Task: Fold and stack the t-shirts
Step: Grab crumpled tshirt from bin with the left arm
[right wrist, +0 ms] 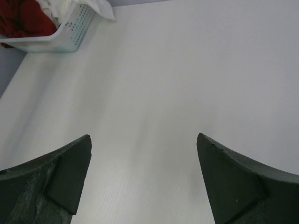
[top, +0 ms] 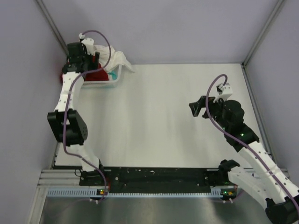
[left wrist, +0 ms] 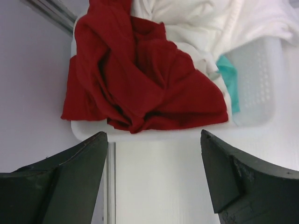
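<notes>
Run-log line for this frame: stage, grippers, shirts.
stage: pre-pick | left gripper: open, over basket | right gripper: open, above table | red t-shirt, white t-shirt: crumpled in basket, unfolded

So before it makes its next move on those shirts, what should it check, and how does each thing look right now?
1. Left hand open with nothing between its fingers: ok.
2. Left hand facing the red t-shirt, which lies just ahead of it: ok.
3. Red t-shirt free of the white t-shirt: cannot tell. Both are bunched together in the basket.
4. Right hand open, holding nothing and well away from the basket: ok.
5. Bare table beside the basket to spread a shirt on: ok.
6. Any shirt folded yet: not ok, both are crumpled.
</notes>
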You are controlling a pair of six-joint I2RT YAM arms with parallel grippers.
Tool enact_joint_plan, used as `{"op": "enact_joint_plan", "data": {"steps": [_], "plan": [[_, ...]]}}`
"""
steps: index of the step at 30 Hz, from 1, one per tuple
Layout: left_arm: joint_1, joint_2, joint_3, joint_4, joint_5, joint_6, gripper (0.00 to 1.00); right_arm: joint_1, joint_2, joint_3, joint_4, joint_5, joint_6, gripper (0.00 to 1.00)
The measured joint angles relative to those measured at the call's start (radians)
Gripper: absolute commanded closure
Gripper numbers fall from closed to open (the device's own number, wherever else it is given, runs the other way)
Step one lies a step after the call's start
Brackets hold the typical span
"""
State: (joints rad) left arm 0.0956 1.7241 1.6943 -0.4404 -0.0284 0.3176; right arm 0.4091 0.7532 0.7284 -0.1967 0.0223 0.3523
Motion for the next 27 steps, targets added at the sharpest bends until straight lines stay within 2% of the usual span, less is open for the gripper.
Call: {"op": "enact_joint_plan", "data": {"steps": [3, 6, 13, 15, 19, 22, 27], "plan": [[0.019, 0.200, 0.222, -0.052, -0.027, -0.039, 0.06, 0.000, -0.001, 0.000, -0.030, -0.016, 0.008, 0.08], [0.035, 0.332, 0.351, -0.075, -0.044, -0.064, 0.01, 0.000, -0.007, 0.001, -0.058, -0.018, 0.008, 0.08], [0.044, 0.496, 0.513, -0.081, -0.082, -0.082, 0.03, 0.000, -0.018, 0.045, -0.110, -0.016, -0.004, 0.08], [0.044, 0.528, 0.541, -0.076, -0.103, -0.088, 0.13, 0.000, -0.030, 0.046, -0.114, -0.009, -0.011, 0.08], [0.042, 0.560, 0.550, -0.072, -0.122, -0.101, 0.51, 0.000, -0.045, 0.046, -0.126, 0.003, -0.019, 0.09], [0.042, 0.570, 0.550, -0.072, -0.124, -0.113, 0.98, 0.000, -0.045, 0.046, -0.136, 0.006, -0.026, 0.08], [0.042, 0.549, 0.550, -0.089, -0.133, -0.126, 1.00, 0.000, -0.045, 0.046, -0.149, 0.003, -0.029, 0.08]]}}
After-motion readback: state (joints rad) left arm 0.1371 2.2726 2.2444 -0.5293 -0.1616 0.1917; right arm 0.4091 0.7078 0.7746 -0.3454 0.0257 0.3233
